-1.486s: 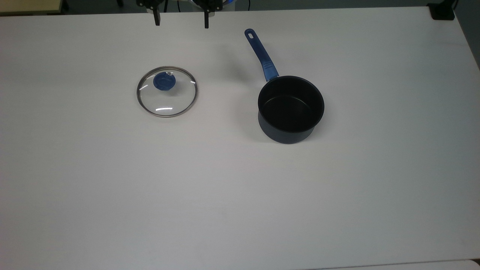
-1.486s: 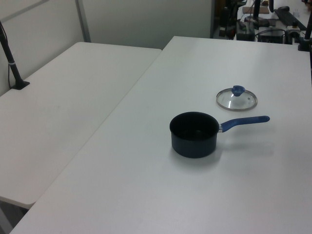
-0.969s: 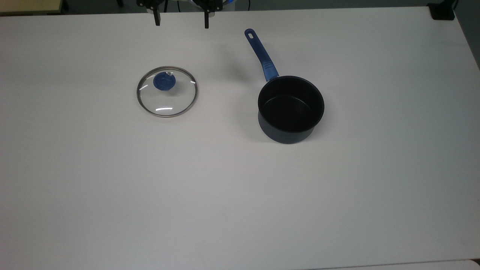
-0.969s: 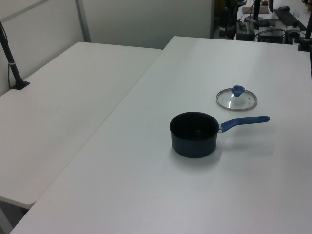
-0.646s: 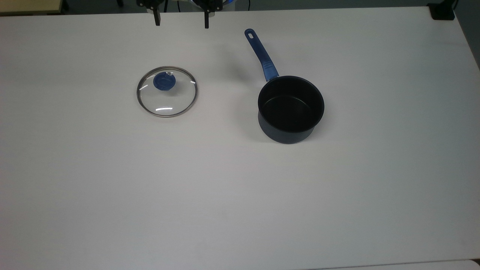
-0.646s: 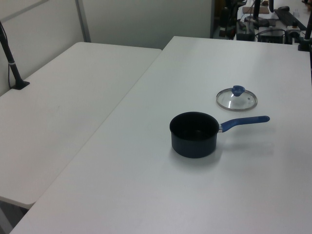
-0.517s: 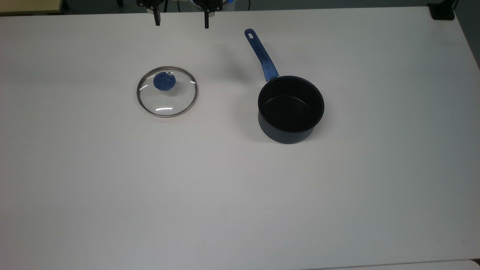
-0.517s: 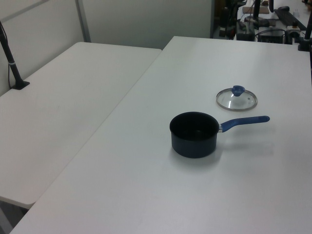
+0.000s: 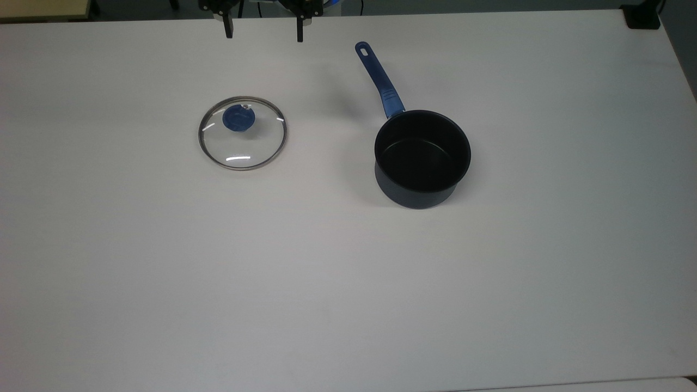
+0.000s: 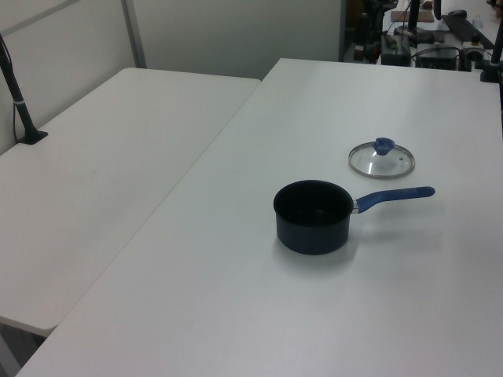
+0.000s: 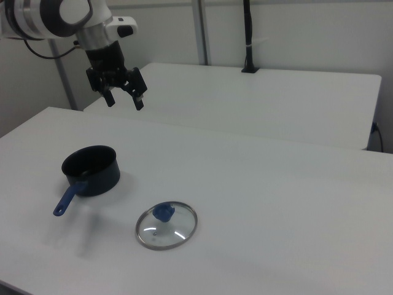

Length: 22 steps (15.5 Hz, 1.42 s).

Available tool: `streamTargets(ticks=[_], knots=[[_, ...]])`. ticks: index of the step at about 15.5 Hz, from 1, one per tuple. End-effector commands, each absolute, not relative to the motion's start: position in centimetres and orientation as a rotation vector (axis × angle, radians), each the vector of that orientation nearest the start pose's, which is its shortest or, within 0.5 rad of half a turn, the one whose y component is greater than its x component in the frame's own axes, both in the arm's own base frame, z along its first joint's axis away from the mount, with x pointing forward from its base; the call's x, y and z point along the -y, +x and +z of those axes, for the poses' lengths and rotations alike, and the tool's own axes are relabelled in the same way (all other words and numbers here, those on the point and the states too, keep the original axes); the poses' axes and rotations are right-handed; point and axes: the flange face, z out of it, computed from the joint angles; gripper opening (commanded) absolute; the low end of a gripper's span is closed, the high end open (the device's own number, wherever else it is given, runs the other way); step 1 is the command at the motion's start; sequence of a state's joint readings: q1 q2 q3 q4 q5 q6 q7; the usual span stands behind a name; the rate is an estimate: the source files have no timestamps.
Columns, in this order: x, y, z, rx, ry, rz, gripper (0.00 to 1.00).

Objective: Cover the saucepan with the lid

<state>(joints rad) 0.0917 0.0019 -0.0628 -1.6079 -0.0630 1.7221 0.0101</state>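
A: Progress?
B: None. Lid (image 9: 242, 133) flat on table (image 9: 326, 272), well left of saucepan (image 9: 422, 158) in the top view.
A: Gripper (image 11: 123, 97)?
B: High up, jaws spread, empty. Everything left.

Below the raised, spread-fingered pincer (image 11: 123, 99) the white counter (image 9: 326, 283) lies bare, so the way down to the lid (image 9: 242, 133) is free, and bare counter separates lid from saucepan (image 9: 422, 158), whose long handle (image 9: 379, 80) angles toward the pincer's side as the one obstacle.
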Motion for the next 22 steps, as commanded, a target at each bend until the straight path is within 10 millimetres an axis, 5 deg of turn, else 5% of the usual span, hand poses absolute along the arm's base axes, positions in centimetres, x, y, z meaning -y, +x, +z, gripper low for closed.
streamTargets(ticks=[1,3,6,9,13,15,18,22], knots=[[-0.3,55.7,62.0,0.196,-3.194,-0.139,1.0],[1.3,54.8,62.2,0.374,-3.181,-0.062,1.0],[3.3,53.9,60.9,0.417,-3.21,0.101,1.0],[4.9,53.5,56.8,0.519,-3.298,0.276,1.0],[9.6,53.1,53.7,0.808,-3.211,0.332,1.0],[11.4,52.7,52.5,0.683,-3.212,0.325,1.0],[13.4,52.1,48.1,0.218,-3.191,0.129,1.0],[12.4,52.8,41.4,-0.148,-3.212,-0.105,1.0]])
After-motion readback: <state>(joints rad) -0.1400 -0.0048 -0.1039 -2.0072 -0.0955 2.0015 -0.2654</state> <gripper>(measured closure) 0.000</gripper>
